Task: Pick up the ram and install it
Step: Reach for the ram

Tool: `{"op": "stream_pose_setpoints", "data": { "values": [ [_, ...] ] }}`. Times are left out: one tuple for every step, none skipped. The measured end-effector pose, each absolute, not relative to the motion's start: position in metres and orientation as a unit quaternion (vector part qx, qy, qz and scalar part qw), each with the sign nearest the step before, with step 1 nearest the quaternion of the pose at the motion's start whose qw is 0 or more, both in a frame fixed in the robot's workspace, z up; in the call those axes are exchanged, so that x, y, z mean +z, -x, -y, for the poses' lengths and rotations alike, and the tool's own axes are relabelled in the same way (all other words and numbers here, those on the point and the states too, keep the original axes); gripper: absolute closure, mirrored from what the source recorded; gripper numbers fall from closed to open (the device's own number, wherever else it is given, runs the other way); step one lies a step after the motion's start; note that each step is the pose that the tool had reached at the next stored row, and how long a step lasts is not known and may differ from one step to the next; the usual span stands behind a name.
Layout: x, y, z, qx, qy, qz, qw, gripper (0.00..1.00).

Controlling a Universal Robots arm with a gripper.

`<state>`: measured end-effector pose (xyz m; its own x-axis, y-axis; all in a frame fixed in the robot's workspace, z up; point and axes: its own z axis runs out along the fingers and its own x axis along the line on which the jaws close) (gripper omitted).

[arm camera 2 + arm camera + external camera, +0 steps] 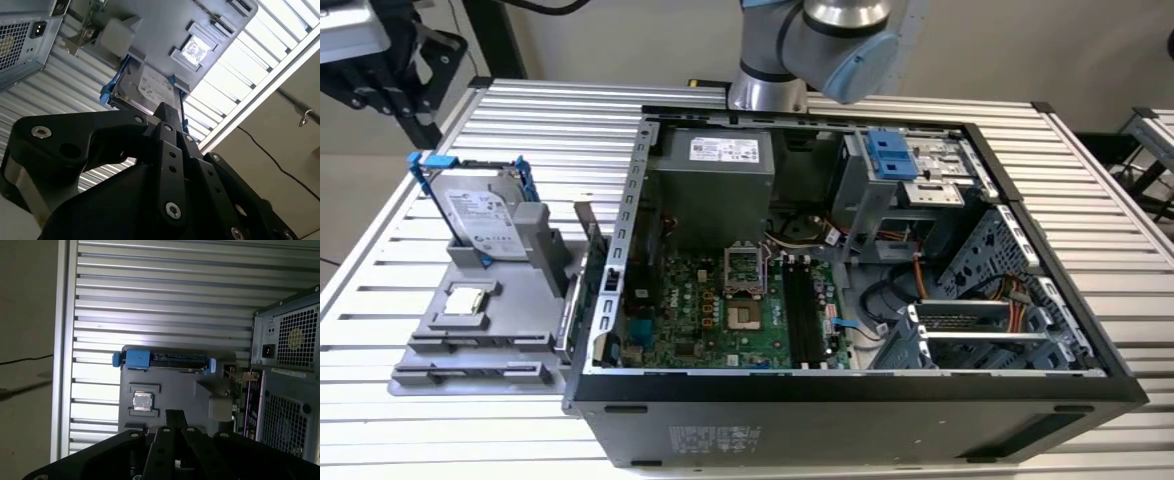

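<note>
Claw, pressed together, hangs over the grey fixture in both wrist views; the exterior view shows the motherboard.

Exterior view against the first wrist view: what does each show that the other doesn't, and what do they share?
The exterior view adds the inside of the open case, with the motherboard and its long black slots. The first wrist view adds the case's vented rear and the shut gripper. Both share the grey fixture, holding the blue-railed hard drive and a small square chip.
</note>
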<state>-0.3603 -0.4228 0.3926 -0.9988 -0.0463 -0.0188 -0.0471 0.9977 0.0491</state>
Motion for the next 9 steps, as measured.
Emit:
{"op": "stream_pose_setpoints", "data": {
  "values": [
    [0.393,0.360,0.426,0.025,0.023,-0.999,0.009,1.00],
    [0.393,0.360,0.429,0.025,0.023,-0.999,0.009,1.00],
    [0.393,0.360,0.432,0.025,0.023,-0.999,0.009,1.00],
    [0.393,0.360,0.436,0.025,0.023,-0.999,0.009,1.00],
    [0.393,0.360,0.439,0.025,0.023,-0.999,0.009,1.00],
    [0.393,0.360,0.442,0.025,0.023,-0.999,0.009,1.00],
    [0.393,0.360,0.446,0.025,0.023,-0.999,0.009,1.00],
    [0.393,0.360,0.449,0.025,0.023,-0.999,0.009,1.00],
    [0.393,0.360,0.453,0.025,0.023,-0.999,0.009,1.00]
  ]
}}
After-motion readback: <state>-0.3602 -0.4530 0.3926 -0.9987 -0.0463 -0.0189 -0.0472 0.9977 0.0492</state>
